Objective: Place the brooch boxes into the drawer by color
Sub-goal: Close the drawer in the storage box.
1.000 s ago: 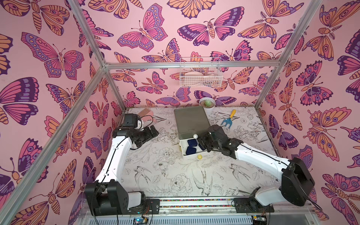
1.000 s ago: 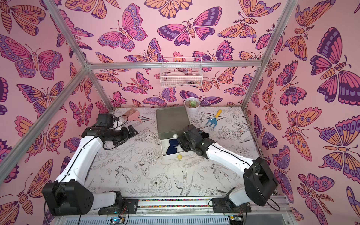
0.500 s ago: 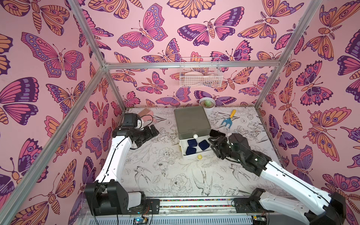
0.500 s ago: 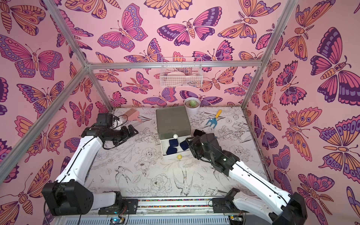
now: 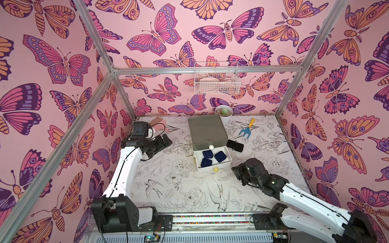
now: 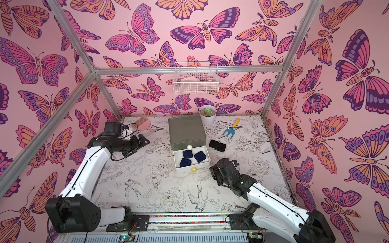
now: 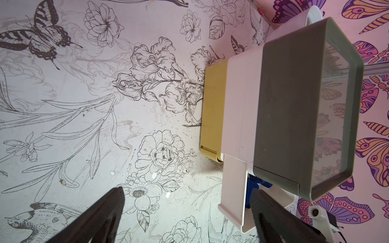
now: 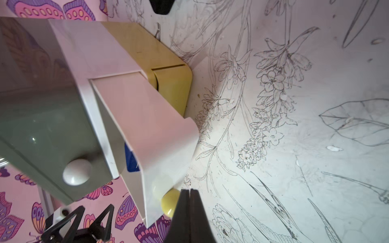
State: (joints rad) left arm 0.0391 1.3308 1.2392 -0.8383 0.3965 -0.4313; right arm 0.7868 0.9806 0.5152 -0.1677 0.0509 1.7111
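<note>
The drawer (image 5: pixel 208 130) stands mid-table, a three-tier chest with its white middle tier pulled out. Three navy blue brooch boxes (image 5: pixel 212 156) lie inside that tier, seen in both top views (image 6: pixel 190 157). Two black brooch boxes (image 5: pixel 235 145) lie on the table just right of the chest. My right gripper (image 5: pixel 235 170) is shut and holds nothing, off the open tier's front right corner. In the right wrist view its tips (image 8: pixel 190 190) sit beside the yellow knob (image 8: pixel 169 202). My left gripper (image 5: pixel 166 140) is open and empty, left of the chest (image 7: pixel 284 105).
A white wire basket (image 5: pixel 216 81) hangs on the back wall. A potted succulent (image 5: pixel 224 111) stands behind the chest, a blue-and-yellow toy fork (image 5: pixel 246 130) lies at the back right, and a pink comb (image 5: pixel 156 122) lies at the back left.
My right gripper has backed away from the open white tier toward the front right and its jaws have closed. The blue boxes now show uncovered. The left arm has not moved.
</note>
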